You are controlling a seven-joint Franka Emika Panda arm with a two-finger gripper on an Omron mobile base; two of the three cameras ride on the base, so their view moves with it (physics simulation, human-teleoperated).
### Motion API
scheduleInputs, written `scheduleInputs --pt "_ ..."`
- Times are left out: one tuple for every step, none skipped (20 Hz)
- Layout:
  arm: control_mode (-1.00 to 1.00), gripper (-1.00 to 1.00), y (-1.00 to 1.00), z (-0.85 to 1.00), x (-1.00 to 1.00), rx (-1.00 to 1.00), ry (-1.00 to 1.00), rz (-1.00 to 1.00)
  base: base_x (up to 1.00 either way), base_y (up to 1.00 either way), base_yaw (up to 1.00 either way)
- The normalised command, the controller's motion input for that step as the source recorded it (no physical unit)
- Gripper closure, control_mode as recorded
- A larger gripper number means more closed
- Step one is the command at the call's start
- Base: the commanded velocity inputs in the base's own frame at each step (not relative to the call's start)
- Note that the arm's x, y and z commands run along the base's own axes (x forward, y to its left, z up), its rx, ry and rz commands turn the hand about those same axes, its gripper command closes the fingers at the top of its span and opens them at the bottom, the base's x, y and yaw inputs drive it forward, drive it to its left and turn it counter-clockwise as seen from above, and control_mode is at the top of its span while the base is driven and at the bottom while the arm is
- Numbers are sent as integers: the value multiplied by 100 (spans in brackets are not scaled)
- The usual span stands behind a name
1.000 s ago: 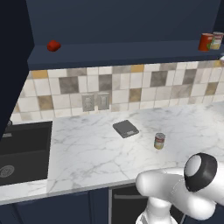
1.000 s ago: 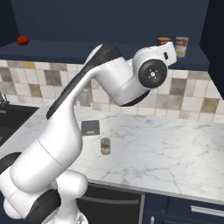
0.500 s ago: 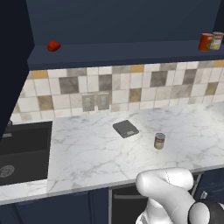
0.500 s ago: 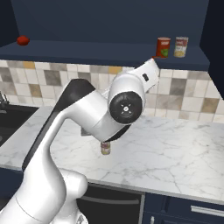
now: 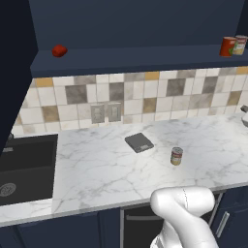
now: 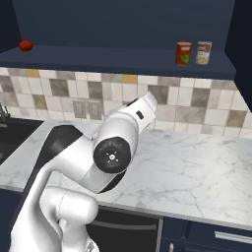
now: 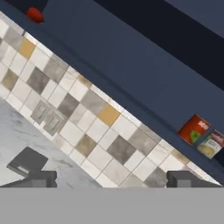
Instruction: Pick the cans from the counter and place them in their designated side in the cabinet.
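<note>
No lettering on the can labels (image 7: 195, 129) is legible

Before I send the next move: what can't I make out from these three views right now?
- Can on the counter: label too small in the left base view; the arm covers that spot in the right base view.
- Dark flat thing: too small to identify.
- Two shelf cans: print blurred.

A polished white marble counter (image 5: 101, 169), veined in grey, is seen below a matt navy cabinet (image 5: 135, 58). Smooth ceramic-looking tiles (image 5: 160, 94) are set behind it. A can (image 5: 176, 156) with a silver metal top and paper-like label is shown.
</note>
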Motion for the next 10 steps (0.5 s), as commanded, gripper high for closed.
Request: scheduleInputs --pt "-100 -100 34 -58 -13 0 4 10 0 0 0" --pt "-100 -100 35 -59 -4 -4 4 7 0 0 0" --pt "-100 -100 40 -59 -8 -5 5 6 0 0 0" --pt "-100 -100 37 -56 -3 -3 12 5 0 0 0" --pt "-100 -100 31 -50 0 0 26 3 0 0 0" --pt "-100 -100 28 -42 0 3 41 2 0 0 0" --pt "-100 -100 26 -20 0 8 50 2 0 0 0" --pt "-100 -100 24 -7 0 10 50 3 0 0 0" --pt "-100 -100 25 -5 0 10 50 3 0 0 0" --pt "-100 -100 25 -9 3 9 50 3 0 0 0"
